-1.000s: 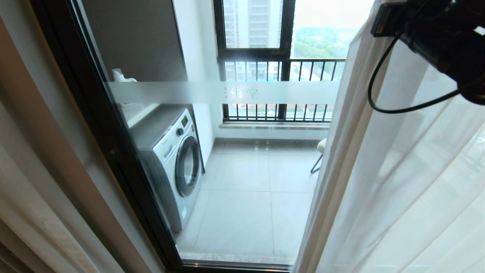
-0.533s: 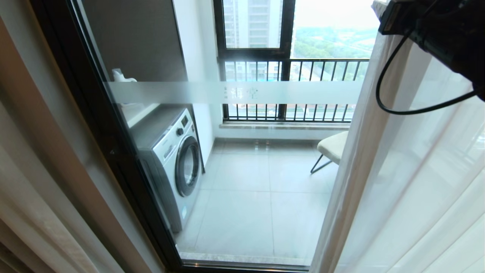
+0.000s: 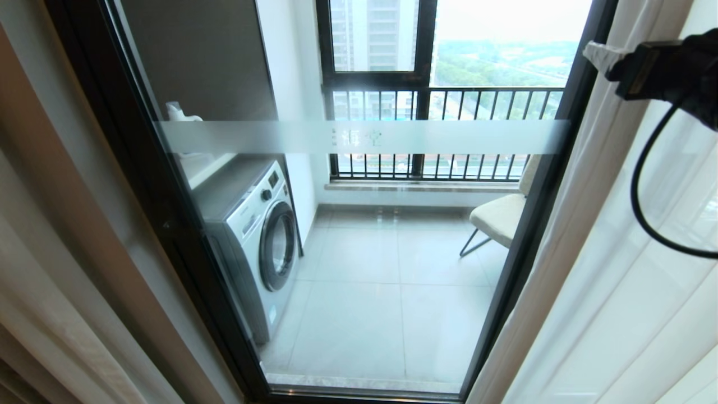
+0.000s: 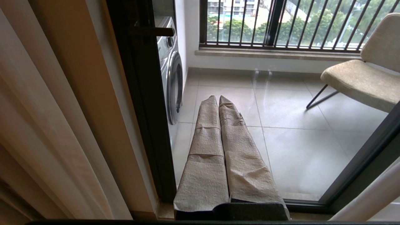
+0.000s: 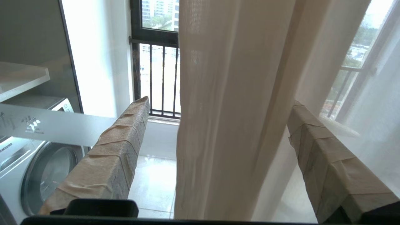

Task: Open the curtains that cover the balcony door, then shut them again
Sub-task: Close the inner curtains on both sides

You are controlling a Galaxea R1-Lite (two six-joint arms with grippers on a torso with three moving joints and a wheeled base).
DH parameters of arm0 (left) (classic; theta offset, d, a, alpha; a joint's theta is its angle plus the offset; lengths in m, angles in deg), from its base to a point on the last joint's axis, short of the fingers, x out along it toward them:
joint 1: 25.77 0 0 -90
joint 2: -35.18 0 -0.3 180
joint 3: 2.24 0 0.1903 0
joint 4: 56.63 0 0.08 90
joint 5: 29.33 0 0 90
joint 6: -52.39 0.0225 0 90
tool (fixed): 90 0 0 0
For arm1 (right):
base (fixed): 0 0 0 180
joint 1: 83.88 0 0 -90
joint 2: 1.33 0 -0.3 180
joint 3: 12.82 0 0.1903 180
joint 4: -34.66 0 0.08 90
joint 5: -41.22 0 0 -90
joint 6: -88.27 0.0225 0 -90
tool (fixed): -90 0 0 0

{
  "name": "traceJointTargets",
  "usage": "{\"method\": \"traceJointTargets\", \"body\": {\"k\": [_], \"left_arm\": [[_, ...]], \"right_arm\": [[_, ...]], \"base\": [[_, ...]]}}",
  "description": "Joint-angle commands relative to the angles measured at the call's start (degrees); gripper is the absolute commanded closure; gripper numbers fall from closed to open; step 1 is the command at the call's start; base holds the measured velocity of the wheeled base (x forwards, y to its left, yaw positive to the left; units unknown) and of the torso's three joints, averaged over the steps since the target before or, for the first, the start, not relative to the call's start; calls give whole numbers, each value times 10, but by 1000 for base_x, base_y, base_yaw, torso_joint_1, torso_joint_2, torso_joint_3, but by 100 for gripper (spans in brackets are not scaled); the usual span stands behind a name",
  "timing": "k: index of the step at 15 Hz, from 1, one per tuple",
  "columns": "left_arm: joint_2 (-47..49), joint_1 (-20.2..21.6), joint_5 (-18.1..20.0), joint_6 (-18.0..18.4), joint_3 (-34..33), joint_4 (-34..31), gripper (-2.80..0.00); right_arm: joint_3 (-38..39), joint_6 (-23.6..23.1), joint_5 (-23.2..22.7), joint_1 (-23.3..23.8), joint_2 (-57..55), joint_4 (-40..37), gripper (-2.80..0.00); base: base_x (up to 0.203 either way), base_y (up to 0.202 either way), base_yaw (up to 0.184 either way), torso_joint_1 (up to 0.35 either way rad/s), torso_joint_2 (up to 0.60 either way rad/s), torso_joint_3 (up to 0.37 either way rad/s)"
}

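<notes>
The balcony door (image 3: 359,137) is glass in black frames, with a frosted band across it and a black handle (image 4: 153,31). A cream-beige curtain panel (image 3: 33,269) hangs bunched at the far left. The pale right curtain (image 3: 617,252) is drawn aside past the door's right frame (image 3: 538,213). My right arm (image 3: 667,73) is up at the right, in front of that curtain. My right gripper (image 5: 220,100) is open wide, and a curtain fold (image 5: 231,109) hangs loose between its taped fingers. My left gripper (image 4: 216,97) is shut on nothing, low near the door's left frame.
Behind the glass stand a washing machine (image 3: 252,235) at the left and a beige chair (image 3: 499,216) at the right on a tiled floor. A black-framed window with railing bars (image 3: 426,101) closes the balcony's far side. A black cable (image 3: 645,213) loops below my right arm.
The right curtain's edge has slid right, uncovering the chair and the door's right frame. My right arm has moved right with it and its gripper has opened, letting the fabric go.
</notes>
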Motion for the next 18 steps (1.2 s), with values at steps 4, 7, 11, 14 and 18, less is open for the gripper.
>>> {"method": "traceJointTargets", "body": {"k": [4, 7, 11, 14, 18], "left_arm": [[0, 0, 0, 0, 0, 0, 0], [0, 0, 0, 0, 0, 0, 0], [0, 0, 0, 0, 0, 0, 0], [0, 0, 0, 0, 0, 0, 0], [0, 0, 0, 0, 0, 0, 0]], "right_arm": [[188, 0, 1, 2, 200, -5, -280], [255, 9, 1, 11, 270, -15, -280], [300, 28, 1, 17, 354, -61, 0], [325, 41, 1, 17, 410, -105, 0], [407, 45, 2, 22, 464, -105, 0]], "base": [[0, 0, 0, 0, 0, 0], [0, 0, 0, 0, 0, 0], [0, 0, 0, 0, 0, 0], [0, 0, 0, 0, 0, 0], [0, 0, 0, 0, 0, 0]]}}
